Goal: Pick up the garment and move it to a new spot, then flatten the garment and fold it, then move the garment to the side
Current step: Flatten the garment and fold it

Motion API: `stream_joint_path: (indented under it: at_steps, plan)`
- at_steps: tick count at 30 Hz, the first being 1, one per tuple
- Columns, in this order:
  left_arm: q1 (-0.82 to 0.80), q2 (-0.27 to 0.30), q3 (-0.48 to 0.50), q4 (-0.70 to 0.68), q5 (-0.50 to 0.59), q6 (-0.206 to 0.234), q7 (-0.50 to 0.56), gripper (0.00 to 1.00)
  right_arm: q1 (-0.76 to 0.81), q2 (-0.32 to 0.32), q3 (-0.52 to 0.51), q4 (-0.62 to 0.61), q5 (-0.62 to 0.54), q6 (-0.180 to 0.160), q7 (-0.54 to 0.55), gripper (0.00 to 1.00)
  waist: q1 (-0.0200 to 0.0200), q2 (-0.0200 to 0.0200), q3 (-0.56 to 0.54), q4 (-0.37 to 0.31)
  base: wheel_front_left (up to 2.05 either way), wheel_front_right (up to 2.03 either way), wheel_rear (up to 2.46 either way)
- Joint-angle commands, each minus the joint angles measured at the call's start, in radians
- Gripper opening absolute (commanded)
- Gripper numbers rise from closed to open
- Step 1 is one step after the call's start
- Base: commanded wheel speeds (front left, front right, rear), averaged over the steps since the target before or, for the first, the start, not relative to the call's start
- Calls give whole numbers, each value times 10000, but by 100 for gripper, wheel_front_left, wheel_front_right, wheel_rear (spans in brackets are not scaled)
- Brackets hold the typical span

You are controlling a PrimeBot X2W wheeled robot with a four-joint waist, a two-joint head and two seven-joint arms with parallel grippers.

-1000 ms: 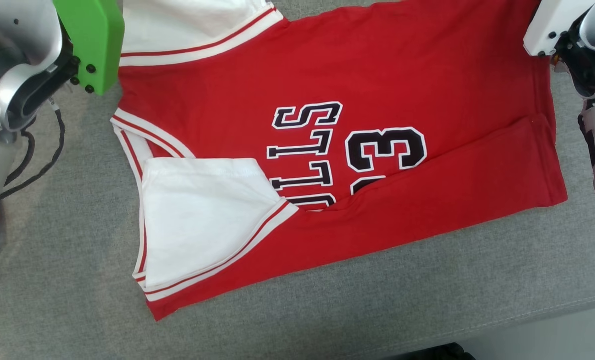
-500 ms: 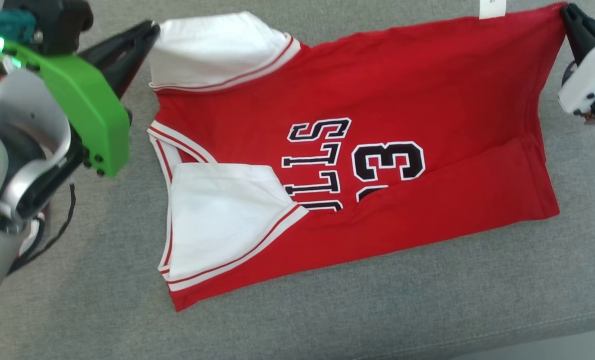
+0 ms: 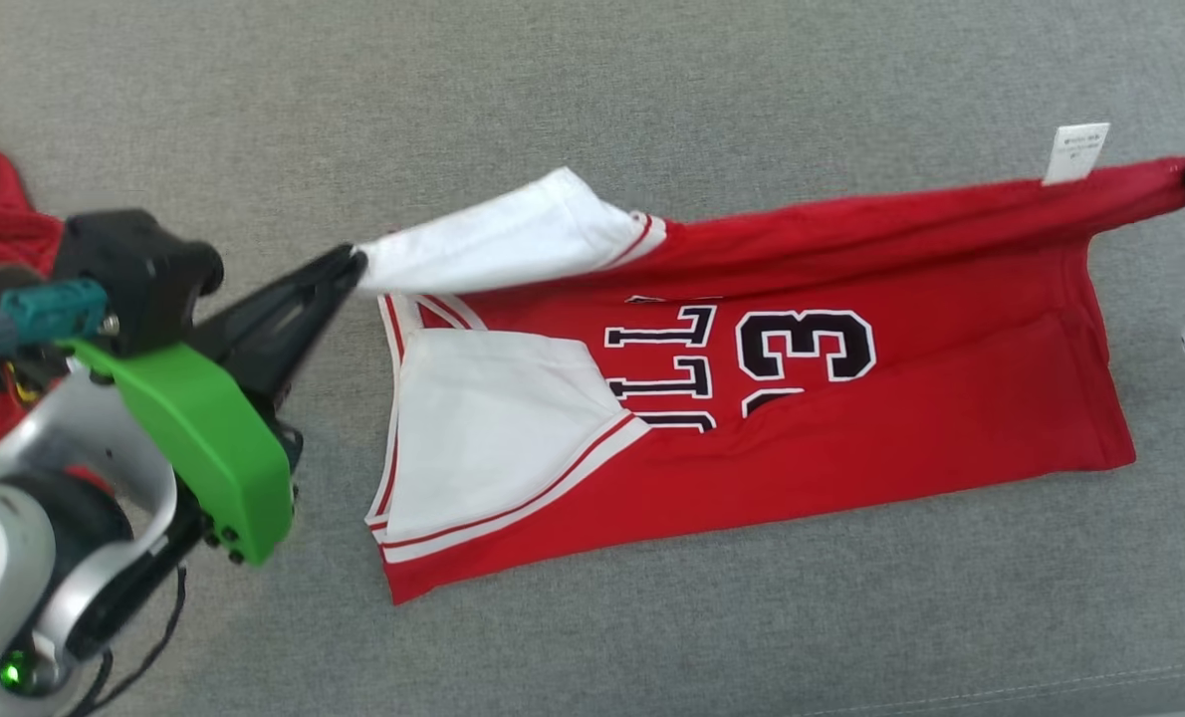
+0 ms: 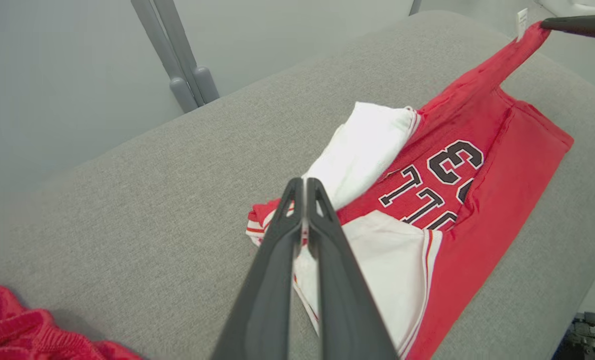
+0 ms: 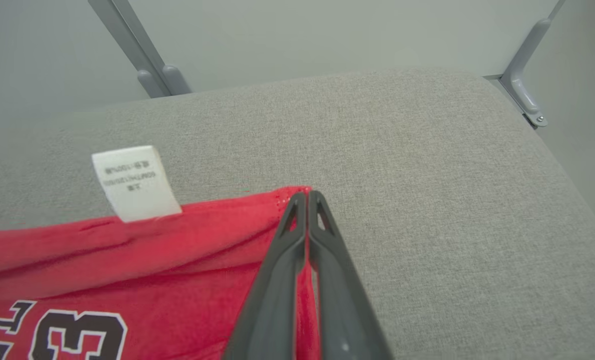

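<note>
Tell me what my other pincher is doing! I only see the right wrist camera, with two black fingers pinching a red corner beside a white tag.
Observer: The left gripper is shut on the white sleeve end of the jersey, at the opposite end from the right gripper.
Operator: Is the whole shirt in the air?
Observer: No. Its far edge is pulled taut between the grippers, and the rest lies on the grey cushion.
</note>
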Motion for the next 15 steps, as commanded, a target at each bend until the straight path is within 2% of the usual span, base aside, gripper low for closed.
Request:
stream_joint_path:
  at_steps: [1,8,15]
  plan:
    - [355,120,15,-203,-109,141,-98,0,284,63,-130,-131,54,-16,72,0,1,0,31,57,0,0,0]
    - [1667,23,-315,-550,-169,536,-430,0,1207,279,-320,-336,73,-16,202,0,1,0,152,147,0,0,0]
    - [2723,-470,-795,140,-177,627,-1135,0,1801,366,-30,167,230,-16,80,0,1,0,182,179,0,0,0]
